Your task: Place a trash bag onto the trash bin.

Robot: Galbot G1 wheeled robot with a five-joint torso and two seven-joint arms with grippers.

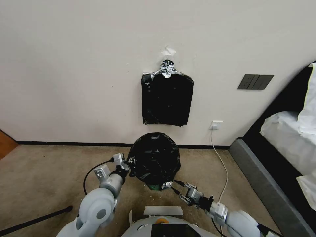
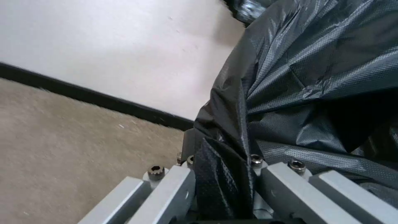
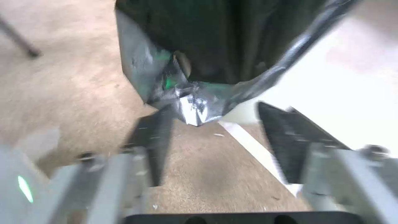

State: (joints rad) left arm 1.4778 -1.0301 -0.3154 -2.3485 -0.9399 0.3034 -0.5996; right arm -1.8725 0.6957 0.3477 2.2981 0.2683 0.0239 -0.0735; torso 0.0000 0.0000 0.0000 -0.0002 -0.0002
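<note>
Head view: thin glossy black plastic trash bag [image 1: 154, 158] draped over the bin by the wall, bin itself hidden under film. Left gripper [image 1: 126, 163] at the bag's left edge; right gripper [image 1: 177, 187] just beside its crumpled silvery near corner.
Left wrist view: grey metal fingers [image 2: 176, 189] clamped on a fold of black film [image 2: 307, 71].
Right wrist view: dark fingers [image 3: 155, 137] spread apart, holding nothing, silvery corner [image 3: 195, 109] hanging between and ahead of them.
Risk: judged likely to slip off the rim if the loose corner stays ungripped; thin film could tear under a one-sided pull.
Surroundings: flat black bundle of bags [image 1: 167, 98] taped to the wall above, white cable [image 1: 221, 158] trailing over beige carpet, dark bed frame [image 1: 263, 184] close to the right arm.
</note>
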